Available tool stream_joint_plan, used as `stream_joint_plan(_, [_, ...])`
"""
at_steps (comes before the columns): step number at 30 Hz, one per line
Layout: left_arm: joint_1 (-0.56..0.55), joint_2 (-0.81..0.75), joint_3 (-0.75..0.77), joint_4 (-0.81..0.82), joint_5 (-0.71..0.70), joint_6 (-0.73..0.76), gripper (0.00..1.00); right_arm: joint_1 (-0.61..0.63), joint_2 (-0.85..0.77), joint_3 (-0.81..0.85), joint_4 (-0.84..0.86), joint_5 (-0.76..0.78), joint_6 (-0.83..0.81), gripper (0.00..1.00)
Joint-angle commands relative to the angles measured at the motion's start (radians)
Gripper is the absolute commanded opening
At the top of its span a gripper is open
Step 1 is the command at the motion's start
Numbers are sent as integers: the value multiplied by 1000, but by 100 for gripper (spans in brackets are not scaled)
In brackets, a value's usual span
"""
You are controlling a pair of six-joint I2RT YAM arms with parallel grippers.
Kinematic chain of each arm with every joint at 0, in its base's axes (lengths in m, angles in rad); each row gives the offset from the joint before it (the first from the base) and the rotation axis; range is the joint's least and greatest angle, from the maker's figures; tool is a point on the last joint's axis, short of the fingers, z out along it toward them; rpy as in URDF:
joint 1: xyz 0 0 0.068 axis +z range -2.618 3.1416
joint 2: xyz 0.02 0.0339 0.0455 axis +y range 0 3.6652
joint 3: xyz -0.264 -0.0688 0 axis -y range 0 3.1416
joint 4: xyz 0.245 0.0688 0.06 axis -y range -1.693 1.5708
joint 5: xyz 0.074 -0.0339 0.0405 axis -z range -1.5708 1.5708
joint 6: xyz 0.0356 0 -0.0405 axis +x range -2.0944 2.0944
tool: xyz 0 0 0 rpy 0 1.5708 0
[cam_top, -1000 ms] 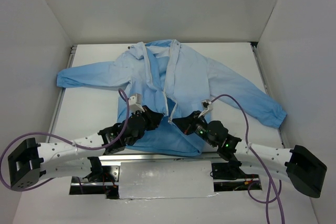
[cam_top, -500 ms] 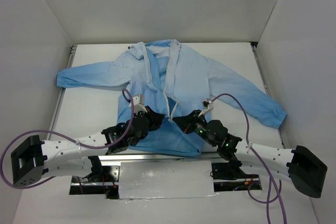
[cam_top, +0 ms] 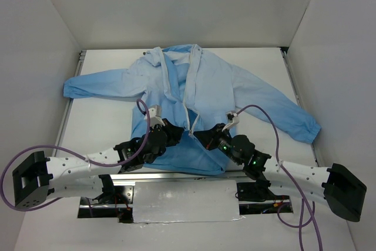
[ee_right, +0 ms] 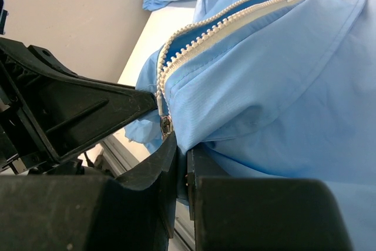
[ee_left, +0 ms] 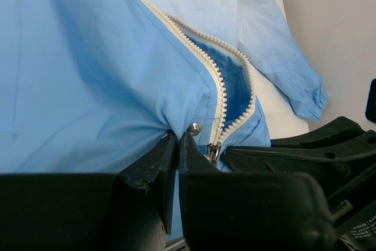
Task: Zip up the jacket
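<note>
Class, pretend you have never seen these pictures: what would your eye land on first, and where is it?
A light-blue jacket lies spread across the white table, sleeves out to both sides, its white zipper mostly open. At its near hem the left end effector and right end effector each pinch the fabric, one on either side of the zipper's bottom end.
</note>
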Motion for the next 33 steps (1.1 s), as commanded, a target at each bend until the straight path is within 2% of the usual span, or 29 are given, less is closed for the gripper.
stream_joint_plan(1, [-6, -1, 38, 25, -34, -9, 0, 12, -31, 39, 32, 38, -22, 0])
stream_joint_plan(19, [-10, -12, 44, 15, -41, -9, 0, 18, 5, 45, 31, 34, -29, 0])
stream_joint_plan(33, [-13, -9, 53, -11, -57, -15, 0, 58, -7, 58, 11, 93, -43, 0])
